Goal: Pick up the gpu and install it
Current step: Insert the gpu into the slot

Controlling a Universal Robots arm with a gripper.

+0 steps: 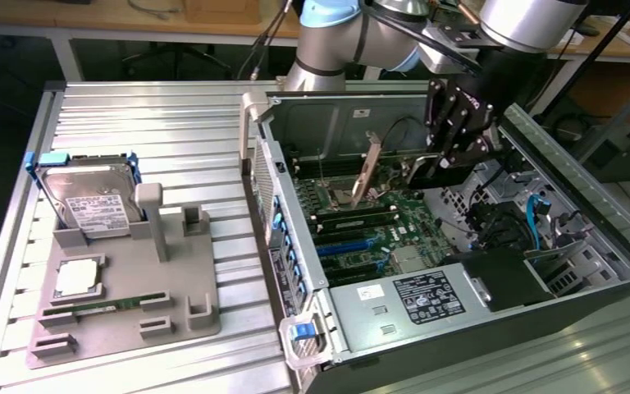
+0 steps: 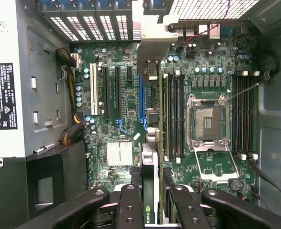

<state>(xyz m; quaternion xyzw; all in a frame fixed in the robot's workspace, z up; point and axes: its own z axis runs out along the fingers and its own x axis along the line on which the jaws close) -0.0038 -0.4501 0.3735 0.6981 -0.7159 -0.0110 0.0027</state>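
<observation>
End effector (image 2: 152, 202) grips gpu (image 2: 150, 157) edge-on above motherboard (image 2: 116, 119).

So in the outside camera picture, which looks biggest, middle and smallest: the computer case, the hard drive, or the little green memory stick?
1. Computer case, by far the largest.
2. Hard drive, standing in the grey holder.
3. Memory stick, thin and smallest.

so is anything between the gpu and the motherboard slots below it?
Nothing visible. The gripper holds the gpu edge-on over the motherboard, inside the open case. The expansion slots beneath it look bare, with no cable crossing them. The silver bracket sits toward the case's rear wall.
</observation>
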